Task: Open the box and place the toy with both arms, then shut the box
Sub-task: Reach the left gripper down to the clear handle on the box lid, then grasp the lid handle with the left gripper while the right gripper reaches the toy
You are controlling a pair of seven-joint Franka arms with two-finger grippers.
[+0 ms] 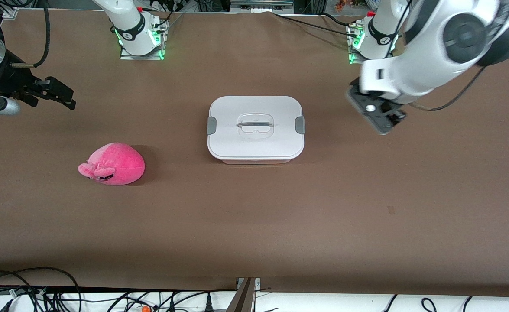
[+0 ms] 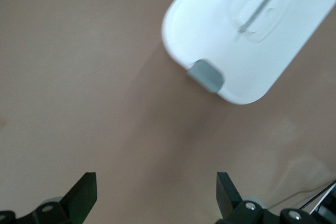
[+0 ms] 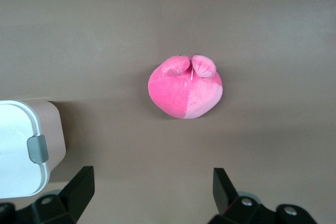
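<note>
At the right arm's end of the counter [image 1: 367, 208] I have the right gripper [image 1: 59, 96] up in the air over bare brown surface, its fingers [image 3: 79, 187] spread wide apart with nothing between them. Through its wrist camera I see the toy [image 3: 185, 87] lying on the counter well clear of those fingers, ears up, and one clipped end of the box at the edge of that view.

Next comes the toy [image 1: 112, 164] itself, a bright pink plush resting on the counter, nearer to the front camera than the box and toward the right arm's end.

In the middle sits the box [image 1: 256, 129], its white lid [image 1: 276, 110] on, both grey end clips down against the lid, the clear handle [image 1: 255, 125] lying in its recess.

Last, the left gripper [image 1: 377, 115] hangs over the counter beside the box's end. Its fingers [image 2: 84, 192] also stand wide apart and hold nothing; my wrist view shows the nearest grey clip [image 2: 207, 75] apart from them.
</note>
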